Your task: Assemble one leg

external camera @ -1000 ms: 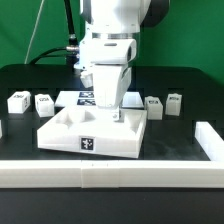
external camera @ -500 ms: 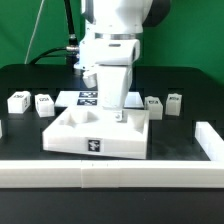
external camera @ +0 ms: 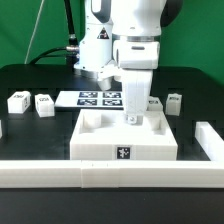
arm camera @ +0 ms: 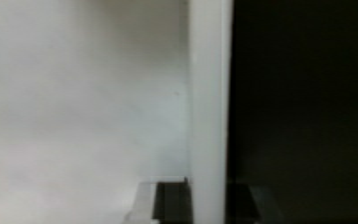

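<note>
Exterior view: end effector [external camera: 133, 114] inside panel [external camera: 152, 150] (raised rim).

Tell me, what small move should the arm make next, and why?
Probably keep the gripper's hold on the large flat white plastic panel and slide it further right. The gripper sits low against the panel's far rim, shut on it, while the small white block-shaped legs lie loose on the black table, none fitted. The panel is already moving right with it.

Wrist view's all blur, white against black; the arm [external camera: 137, 40] covers part of the marker board [external camera: 92, 98]; claw [external camera: 133, 116] shut on the panel's rim.
</note>
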Motion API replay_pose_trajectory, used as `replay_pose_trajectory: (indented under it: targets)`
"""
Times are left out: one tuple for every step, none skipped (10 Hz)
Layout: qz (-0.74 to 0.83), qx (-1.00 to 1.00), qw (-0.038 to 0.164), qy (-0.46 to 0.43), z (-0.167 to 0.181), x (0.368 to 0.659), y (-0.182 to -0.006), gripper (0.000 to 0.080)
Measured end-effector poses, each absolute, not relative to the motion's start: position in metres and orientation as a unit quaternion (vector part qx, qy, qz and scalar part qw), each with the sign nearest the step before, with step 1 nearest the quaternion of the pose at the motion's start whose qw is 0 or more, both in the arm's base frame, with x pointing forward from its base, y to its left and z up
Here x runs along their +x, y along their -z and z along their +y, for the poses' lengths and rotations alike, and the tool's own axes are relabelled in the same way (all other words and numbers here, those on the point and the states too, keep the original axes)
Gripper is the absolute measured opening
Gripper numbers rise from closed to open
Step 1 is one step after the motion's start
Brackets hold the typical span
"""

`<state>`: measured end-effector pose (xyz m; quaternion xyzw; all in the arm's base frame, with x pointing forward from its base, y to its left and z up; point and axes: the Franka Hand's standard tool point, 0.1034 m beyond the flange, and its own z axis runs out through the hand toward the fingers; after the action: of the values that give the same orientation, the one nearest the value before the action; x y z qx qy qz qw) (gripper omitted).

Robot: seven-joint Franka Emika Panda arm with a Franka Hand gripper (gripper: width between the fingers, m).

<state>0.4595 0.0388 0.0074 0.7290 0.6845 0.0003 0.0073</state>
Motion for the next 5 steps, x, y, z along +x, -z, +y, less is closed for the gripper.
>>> replay_pose_trajectory:
  targets:
    - [0.684, 0.729, 0.007, 0.0, 0.039, 0.46, -0.007, 0.006]
    - [0.684, 0.729, 0.007, 0.0, 0.039, 0.46, -0.007, 0.006]
    - [0.685, 0.728, 0.007, 0.0, 0.039, 0.46, -0.007, 0.006]
    - [0.699, 0.715, 0.007, 0.009, 0.047, 0.466, -0.008, 0.006]
    - [0.705, 0.709, 0.009, 0.011, 0.055, 0.475, -0.008, 0.006]
